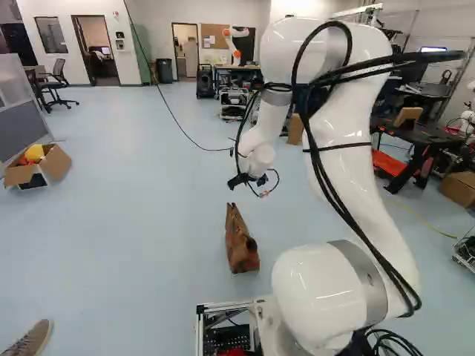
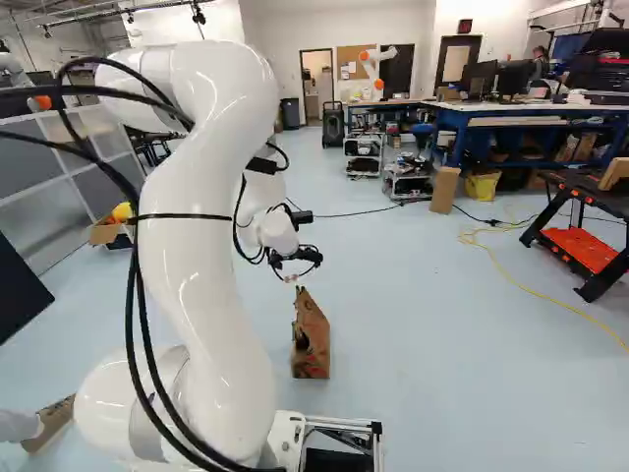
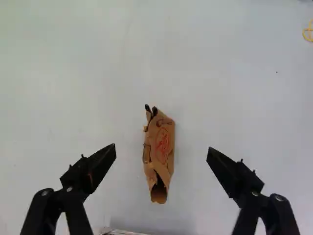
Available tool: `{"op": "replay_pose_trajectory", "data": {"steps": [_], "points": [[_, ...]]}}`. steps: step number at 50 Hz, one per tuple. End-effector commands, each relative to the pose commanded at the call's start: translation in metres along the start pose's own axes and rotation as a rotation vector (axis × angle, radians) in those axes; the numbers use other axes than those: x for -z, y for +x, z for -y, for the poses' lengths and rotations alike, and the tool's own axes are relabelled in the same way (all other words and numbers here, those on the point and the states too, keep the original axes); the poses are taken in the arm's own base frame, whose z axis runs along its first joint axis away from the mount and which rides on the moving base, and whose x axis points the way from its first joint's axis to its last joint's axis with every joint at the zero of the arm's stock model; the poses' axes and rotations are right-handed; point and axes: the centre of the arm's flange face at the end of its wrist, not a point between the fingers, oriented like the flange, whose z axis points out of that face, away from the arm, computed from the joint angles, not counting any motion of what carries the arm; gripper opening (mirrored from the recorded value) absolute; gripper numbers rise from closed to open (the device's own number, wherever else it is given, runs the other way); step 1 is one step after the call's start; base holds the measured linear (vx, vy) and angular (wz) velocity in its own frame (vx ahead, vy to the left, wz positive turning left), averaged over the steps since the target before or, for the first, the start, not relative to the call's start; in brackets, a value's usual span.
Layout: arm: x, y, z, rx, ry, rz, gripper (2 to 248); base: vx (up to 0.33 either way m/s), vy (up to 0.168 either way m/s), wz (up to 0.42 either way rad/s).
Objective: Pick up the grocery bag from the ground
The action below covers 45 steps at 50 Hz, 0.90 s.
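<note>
Far left, box: cardboard box (image 1: 56, 163), flaps open, something yellow inside; well apart from the bag, plays no part.
Middle, bag: brown paper bag (image 3: 160, 142) on the pale blue floor (image 1: 133, 222), ahead of the base. Narrow, creased, red print on the face turned to the wrist view. Can't say for sure whether it stands or lies.
Bag, far end: two small dark loops, probably the handles (image 3: 154, 111).
Bag, near end: a dark hollow with a ragged paper edge.
Bag, feel: looks light, likely near-empty; thin, soft walls that would crumple under a squeeze. Paper, so fair grip, but a torn edge could rip further. Contents, if any, out of sight.
Bag, hold: I'd take it across its narrow width, both sides pinched together around the creased middle; handles look flimsy for a first catch.
Above bag, gripper: gripper (image 3: 162, 148) spread wide, nothing held, well above the floor; bag shows between its fingers but lower down.
Right of bag, arm: white arm (image 1: 338, 133) arches forward from the base. Next move, as I judge it: straight lowering, then a gentle close.
</note>
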Motion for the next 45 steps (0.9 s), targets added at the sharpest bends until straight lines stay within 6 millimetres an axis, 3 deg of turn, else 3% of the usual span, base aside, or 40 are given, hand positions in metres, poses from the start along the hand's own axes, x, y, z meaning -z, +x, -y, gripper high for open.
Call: {"op": "replay_pose_trajectory", "data": {"steps": [45], "points": [[-0.114, -0.038, 0.0, -0.002, 0.009, 0.126, 247, 0.0, 0.0, 0.0]]}}
